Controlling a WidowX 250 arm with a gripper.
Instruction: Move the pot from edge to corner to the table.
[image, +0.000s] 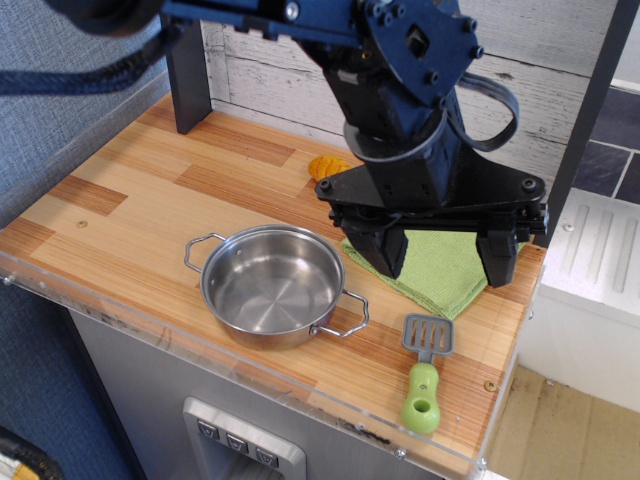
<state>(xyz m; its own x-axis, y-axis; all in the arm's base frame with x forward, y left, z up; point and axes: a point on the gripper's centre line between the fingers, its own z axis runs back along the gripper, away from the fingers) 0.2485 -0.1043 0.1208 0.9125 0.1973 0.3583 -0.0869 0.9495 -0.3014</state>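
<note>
The shiny steel pot (272, 286) with two wire loop handles stands upright near the front edge of the wooden table (130, 200). My gripper (440, 257) hangs above the green cloth, to the right of the pot and apart from it. Its two dark fingers (380, 250) are spread wide and hold nothing.
A folded green cloth (440, 270) lies under the gripper. A green-handled spatula (425, 380) lies at the front right corner. An orange item (328, 166) sits behind the arm. A clear acrylic rim (150, 325) runs along the front edge. A dark post (188, 75) stands at the back left.
</note>
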